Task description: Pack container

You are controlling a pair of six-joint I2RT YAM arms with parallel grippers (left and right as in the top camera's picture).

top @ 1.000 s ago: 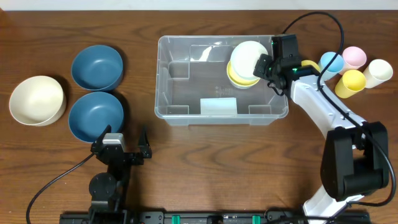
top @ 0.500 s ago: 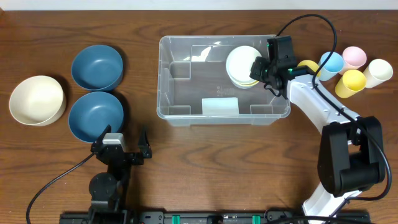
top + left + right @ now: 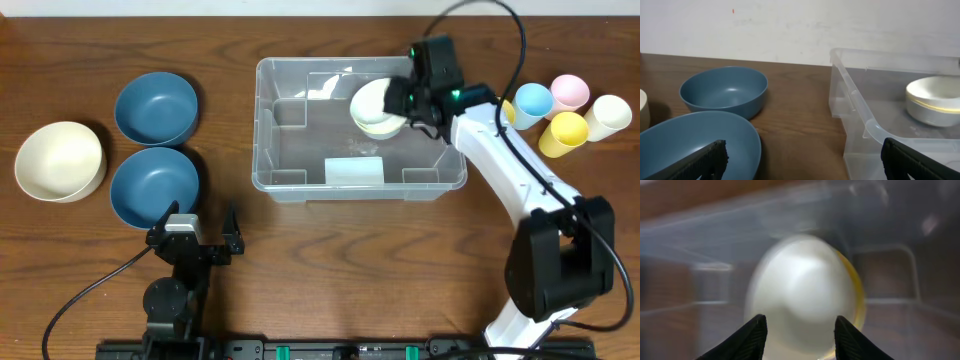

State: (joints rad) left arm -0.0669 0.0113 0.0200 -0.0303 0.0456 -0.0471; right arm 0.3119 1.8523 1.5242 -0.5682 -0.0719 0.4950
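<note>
My left end effector (image 3: 200, 222) sits at the near edge of the tabletop (image 3: 330, 270), fingers spread wide with nothing between them. Just beyond it is a blue bowl (image 3: 153, 186), with a second blue bowl (image 3: 155, 108) farther back and a cream bowl (image 3: 58, 160) to their left. The container (image 3: 290, 185) stands on the middle of the tabletop, right of the blue bowls, with its pale label (image 3: 352, 170) on the near wall. In its far right part a white bowl (image 3: 375, 100) rests nested in a yellow-rimmed bowl (image 3: 940, 111) on the container floor. My right end effector (image 3: 800, 339) is over that part of the container, beside the white bowl's right edge; its fingers stand apart and grip nothing. Right of the container, five cups cluster together: two yellow cups (image 3: 566, 132), blue cup (image 3: 532, 100), cream cup (image 3: 608, 115) and pink cup (image 3: 570, 90).
</note>
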